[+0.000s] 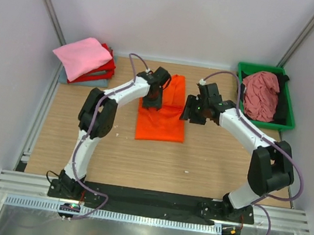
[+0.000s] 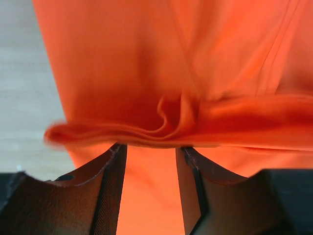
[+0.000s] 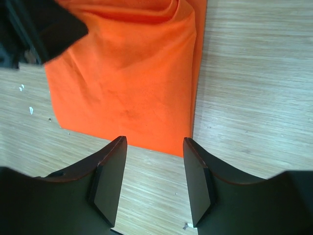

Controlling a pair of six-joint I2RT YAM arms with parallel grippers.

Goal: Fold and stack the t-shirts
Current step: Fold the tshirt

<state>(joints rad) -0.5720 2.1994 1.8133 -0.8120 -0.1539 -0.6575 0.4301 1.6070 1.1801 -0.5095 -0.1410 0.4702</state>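
Since the orange t-shirt [image 1: 160,125] lying in the middle of the table [image 1: 208,172] is light, limp cloth (it wrinkles readily), it wants pinching at a corner or at its raised fold. Whether the left gripper [image 2: 149,147] grips that fold I cannot tell; the right gripper [image 3: 154,142] hangs released above a hem corner.

1. We see the orange tee [image 1: 161,118] mid-scene, partly folded, its far part bunched into a raised ridge.
2. Far left, the pink tee [image 1: 82,56] tops a stack over the red tee [image 1: 106,70] and the grey-blue tee [image 1: 68,77].
3. Far right, the dusty rose tee [image 1: 260,94] lies crumpled against the black tee [image 1: 280,100].
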